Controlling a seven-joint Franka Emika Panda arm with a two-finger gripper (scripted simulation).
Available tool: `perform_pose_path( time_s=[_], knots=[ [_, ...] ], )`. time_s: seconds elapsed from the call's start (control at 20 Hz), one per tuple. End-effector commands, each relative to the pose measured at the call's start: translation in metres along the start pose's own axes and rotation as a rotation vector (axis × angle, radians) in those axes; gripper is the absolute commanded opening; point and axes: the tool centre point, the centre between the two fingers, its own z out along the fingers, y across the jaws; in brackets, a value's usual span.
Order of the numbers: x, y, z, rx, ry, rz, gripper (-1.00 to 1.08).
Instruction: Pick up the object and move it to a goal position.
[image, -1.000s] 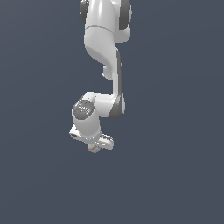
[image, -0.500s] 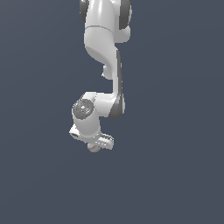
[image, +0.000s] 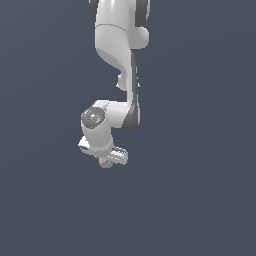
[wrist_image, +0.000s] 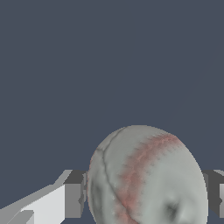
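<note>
The small off-white ball with a reddish stitched seam fills the lower part of the wrist view, seated between the two grey finger pads of the white two-fingered gripper. You see one pad pressed against each flank of the ball, with no gap visible on either side; the jaws stand partly closed, at the ball's width, and they hold the ball. In the exterior view the same ball shows only as a pale sliver under the gripper, mostly masked by the hand.

Outward from the grasp, the white Panda arm hangs down from the upper edge of the exterior view, bends at its grey-capped wrist joint, and points the hand downward. Around it lies only the flat, dark blue-grey ground; no shadow or contact line tells you whether the ball rests on it or hangs clear of it.

Judged from this, the grasp step looks complete and the carry to the goal is in hand. No goal marker appears in either view, so you cannot read the remaining travel. Your next move calls for holding the pinch firm, since a round ball can roll out of flat pads, while you translate smoothly toward the goal.
</note>
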Motion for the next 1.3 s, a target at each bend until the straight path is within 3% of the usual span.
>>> perform_pose_path(
  time_s=[0.0,1.25],
  knots=[
    [-0.008,0.007,-0.003,0.0,0.003,0.0,-1.0],
    [-0.14,0.109,-0.031,0.001,0.003,0.0,-1.0]
  ],
)
